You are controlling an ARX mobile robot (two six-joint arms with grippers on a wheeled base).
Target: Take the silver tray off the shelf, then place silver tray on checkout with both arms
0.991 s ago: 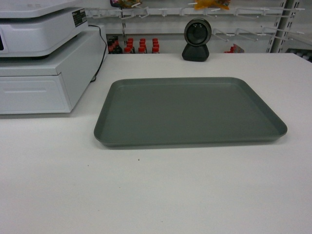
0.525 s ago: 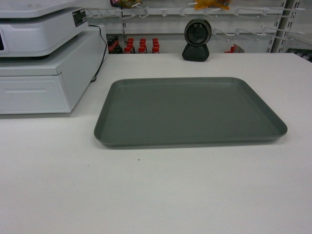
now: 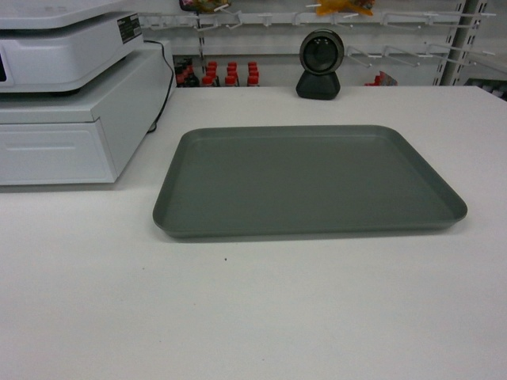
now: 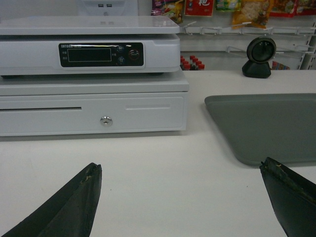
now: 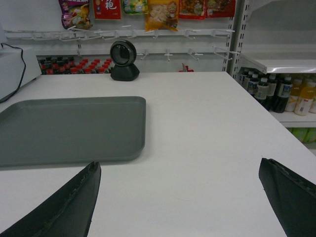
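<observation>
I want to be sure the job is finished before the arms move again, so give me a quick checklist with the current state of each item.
1. Dull grey rectangular metal tray lies flat on the broad white checkout tabletop: ok.
2. Tray fully supported, no corner past the tabletop edge: ok.
3. Tray apart from the white cash drawer and the black round scanner: ok.
4. Left gripper open and holding nothing: ok.
5. Right gripper open and holding nothing: ok.
6. Space behind and beside the arms for pulling back: cannot tell, outside the views.
</observation>
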